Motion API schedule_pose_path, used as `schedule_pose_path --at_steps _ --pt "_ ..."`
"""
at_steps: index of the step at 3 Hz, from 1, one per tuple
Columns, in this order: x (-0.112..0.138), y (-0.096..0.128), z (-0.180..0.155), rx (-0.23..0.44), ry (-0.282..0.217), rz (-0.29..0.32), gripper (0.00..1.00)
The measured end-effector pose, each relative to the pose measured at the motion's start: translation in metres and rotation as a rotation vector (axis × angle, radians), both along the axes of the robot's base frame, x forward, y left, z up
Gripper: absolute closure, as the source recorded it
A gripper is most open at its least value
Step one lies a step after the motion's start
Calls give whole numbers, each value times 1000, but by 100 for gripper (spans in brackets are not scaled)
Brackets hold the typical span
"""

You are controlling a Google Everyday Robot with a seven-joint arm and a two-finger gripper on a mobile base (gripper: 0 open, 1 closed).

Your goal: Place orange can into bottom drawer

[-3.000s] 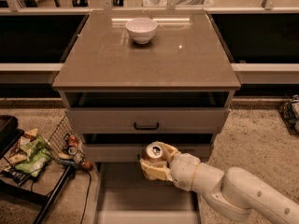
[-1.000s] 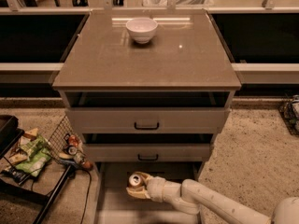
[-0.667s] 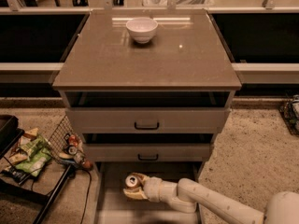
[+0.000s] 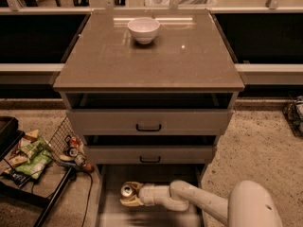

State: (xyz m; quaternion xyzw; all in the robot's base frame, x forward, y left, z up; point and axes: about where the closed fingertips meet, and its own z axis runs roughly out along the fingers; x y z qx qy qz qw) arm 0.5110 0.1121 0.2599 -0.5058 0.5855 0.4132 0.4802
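The orange can (image 4: 127, 190) sits upright with its silver top showing, low inside the open bottom drawer (image 4: 110, 212), near its left side. My gripper (image 4: 130, 195) is shut on the can, reaching in from the right on a white arm (image 4: 199, 202). The drawer is pulled out below the two upper drawers with black handles (image 4: 148, 127).
A white bowl (image 4: 143, 30) stands on the cabinet top (image 4: 189, 60). A wire basket (image 4: 66, 148) with small cans and snack packets (image 4: 31, 157) lies on the floor at the left. Speckled floor stretches to the right.
The arm has lowered the can from in front of the middle drawer down into the bottom drawer and moved it left. In the last second it has shifted further left.
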Motion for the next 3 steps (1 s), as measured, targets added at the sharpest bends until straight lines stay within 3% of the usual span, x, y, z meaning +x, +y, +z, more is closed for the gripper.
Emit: schedule_pose_path --at_steps 1,2,3 --pt "-8 12 -43 75 20 60 100" --pt "0 8 -75 115 42 53 100" --pt "13 0 -77 108 24 33 82"
